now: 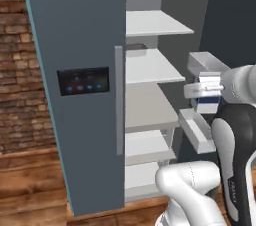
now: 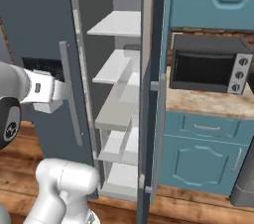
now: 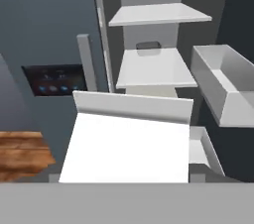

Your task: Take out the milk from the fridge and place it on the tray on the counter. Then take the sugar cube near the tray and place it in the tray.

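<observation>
Pincer gripping milk, fridge open

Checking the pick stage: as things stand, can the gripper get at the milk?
Yes. The fridge stands open, and the milk is already held in the gripper. The fingers are closed around the carton.

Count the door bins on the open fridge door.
2. An upper bin above the milk and a lower bin below it, both on the door's inner side. Any further bins could be hidden behind the arm.
</observation>
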